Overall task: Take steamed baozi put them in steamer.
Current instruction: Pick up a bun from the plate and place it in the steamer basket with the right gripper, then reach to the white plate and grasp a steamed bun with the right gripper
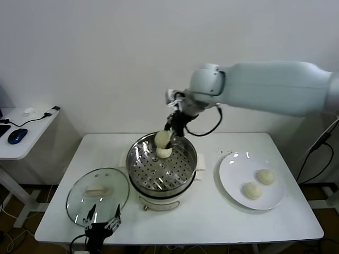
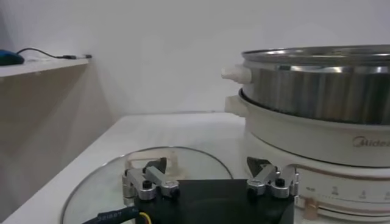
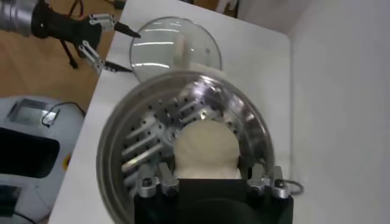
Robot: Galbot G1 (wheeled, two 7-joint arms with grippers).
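**Right arm holds a bun over the steamer; left arm waits at the near edge**

White wall backs a white tabletop with a small side desk off its left edge, carrying a blue mouse; the right arm reaches in from the right side, its pale upper link running level above the table's far half and its wrist bent downward over the steamer; the right gripper points down into the pot's far part, fingers clamped onto a steamed baozi that hangs well above the perforated tray, directly over a second bun already lying on the tray's far side; in the right wrist view the held bun fills the gap between the fingers, with the pot's rim around it; the steamer stands at the middle of the tabletop, nearer the left half; two more buns lie on a white plate toward the right edge, apart from each other; the glass lid lies flat at the near left corner, close beside the steamer's base; the left gripper sits low at the near edge, just at the lid's rim, fingers spread wide with nothing between them; bare tabletop runs between steamer and plate, and along the near edge below both.
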